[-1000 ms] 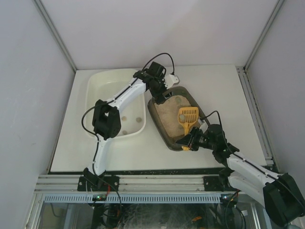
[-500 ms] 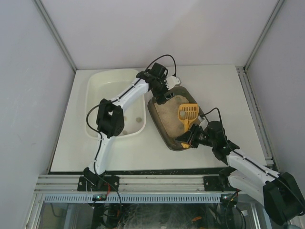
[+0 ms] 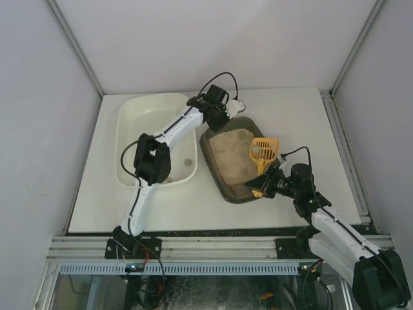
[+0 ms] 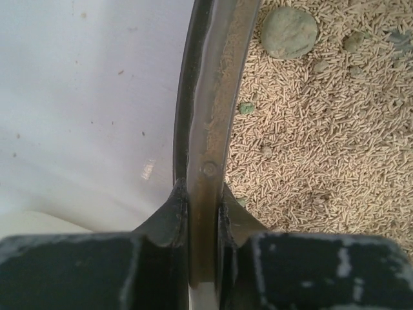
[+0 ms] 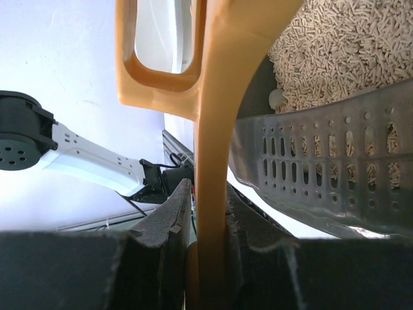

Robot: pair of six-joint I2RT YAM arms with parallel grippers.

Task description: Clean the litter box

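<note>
The litter box (image 3: 226, 177) is a dark brown tray of beige litter at mid-table. My left gripper (image 3: 218, 123) is at its far left corner, shut on the rim (image 4: 206, 129); in the left wrist view the gripper (image 4: 204, 206) pinches that rim from both sides. A grey-green clump (image 4: 289, 32) and a small one (image 4: 246, 108) lie on the litter. My right gripper (image 3: 263, 187) is shut on the handle (image 5: 219, 97) of a yellow scoop (image 3: 263, 150). The scoop's head hangs over the box's right side with a lump in it.
A white tub (image 3: 155, 116) stands left of the litter box, touching it, with a few lumps (image 3: 187, 161) inside. The box's slotted rim (image 5: 335, 174) runs close past my right gripper (image 5: 210, 213). Metal frame rails (image 3: 345, 148) border the table on the right.
My left gripper has shut on the litter box rim. The right arm still holds the scoop over the litter box.
</note>
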